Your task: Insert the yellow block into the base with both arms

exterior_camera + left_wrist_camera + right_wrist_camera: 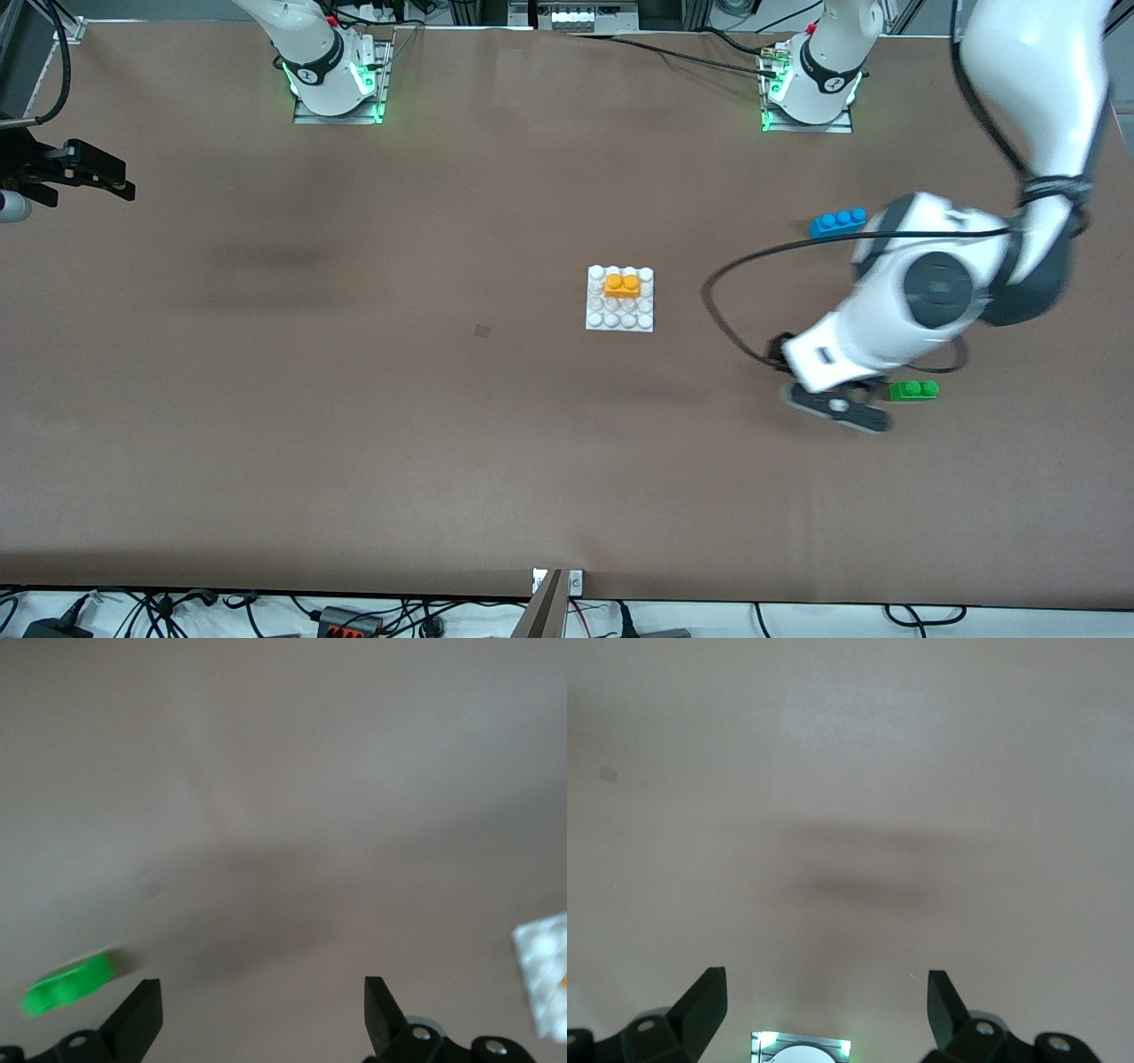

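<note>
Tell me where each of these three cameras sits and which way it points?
Front view: high across the table, facing both arm bases, over the base with the yellow block on it; the left claw hangs beside the green brick.
Left wrist view: on the left arm, looking down past its open left claw at bare table.
Right wrist view: on the right arm, looking down past the open right claw.
Shared: front and left wrist views both show the green brick and base.

My brown tabletop [354,425] carries the white studded base [619,322] near its middle. A blue three-stud brick [837,221] lies toward my left arm's end, and a green two-stud brick [913,390] sits nearer the front camera than the blue one. There's a small tan patch [482,331] beside the base, toward my right arm's end.
</note>
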Tool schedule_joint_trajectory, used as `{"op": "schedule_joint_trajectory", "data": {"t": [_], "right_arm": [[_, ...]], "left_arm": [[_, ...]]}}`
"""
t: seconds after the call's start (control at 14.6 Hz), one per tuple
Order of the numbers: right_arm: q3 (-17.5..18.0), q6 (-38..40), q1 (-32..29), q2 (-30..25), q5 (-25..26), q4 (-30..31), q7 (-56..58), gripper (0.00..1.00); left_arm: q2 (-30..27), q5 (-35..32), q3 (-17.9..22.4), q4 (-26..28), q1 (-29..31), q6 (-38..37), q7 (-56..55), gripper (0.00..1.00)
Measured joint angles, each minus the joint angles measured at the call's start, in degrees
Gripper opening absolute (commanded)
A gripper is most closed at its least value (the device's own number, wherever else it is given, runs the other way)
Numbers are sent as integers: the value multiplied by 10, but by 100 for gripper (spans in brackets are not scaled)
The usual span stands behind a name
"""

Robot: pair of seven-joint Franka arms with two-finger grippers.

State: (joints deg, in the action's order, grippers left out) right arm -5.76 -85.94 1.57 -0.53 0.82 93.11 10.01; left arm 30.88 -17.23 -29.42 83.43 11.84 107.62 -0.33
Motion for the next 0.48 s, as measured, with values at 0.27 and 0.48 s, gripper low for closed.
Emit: {"op": "schedule_joint_trajectory", "data": {"t": [0.27, 0.48], "right_arm": [[0, 0, 0, 0, 0, 0, 0, 100], [0, 0, 0, 0, 0, 0, 0, 100]], "left_arm": [[-83, 39, 61, -3, -8, -83, 28, 100], [-155, 73, 104, -4, -28, -144, 28, 100]]}}
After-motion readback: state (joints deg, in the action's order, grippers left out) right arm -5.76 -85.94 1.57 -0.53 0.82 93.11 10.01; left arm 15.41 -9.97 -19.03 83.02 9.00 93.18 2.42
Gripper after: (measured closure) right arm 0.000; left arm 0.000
